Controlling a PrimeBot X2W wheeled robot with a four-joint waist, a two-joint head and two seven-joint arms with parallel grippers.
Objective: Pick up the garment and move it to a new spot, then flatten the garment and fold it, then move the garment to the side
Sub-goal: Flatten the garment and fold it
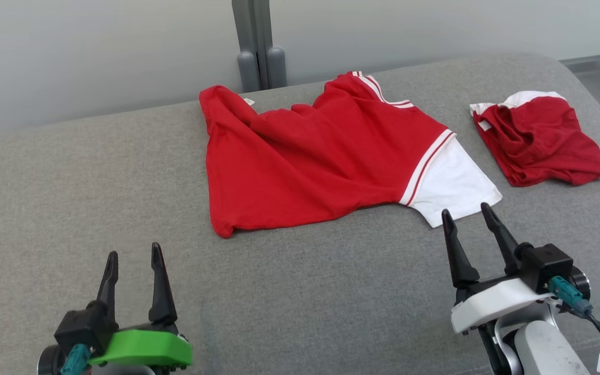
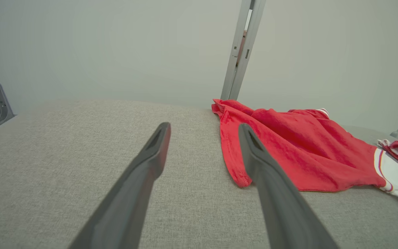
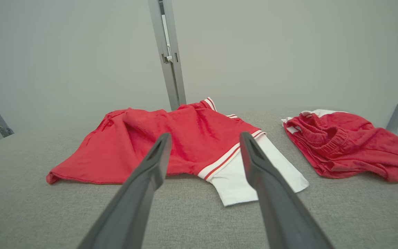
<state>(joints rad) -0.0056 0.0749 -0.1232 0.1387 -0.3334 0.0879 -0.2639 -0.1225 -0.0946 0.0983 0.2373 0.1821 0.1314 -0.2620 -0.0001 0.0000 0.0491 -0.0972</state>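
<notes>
A red garment with a white sleeve and red-white stripes lies spread but creased on the grey padded surface, mid-back. The left wrist view has the garment to the right of the fingers; in the right wrist view the garment sits straight ahead. My left gripper stands open at the lower left, well short of the garment's near left corner. My right gripper is open at the lower right, its tips just beside the white sleeve's near edge. Nothing is between either pair of fingers.
A second red and white garment lies crumpled at the back right, also the crumpled garment in the right wrist view. A grey post rises behind the surface against the pale wall. Bare grey padding spreads across the front and left.
</notes>
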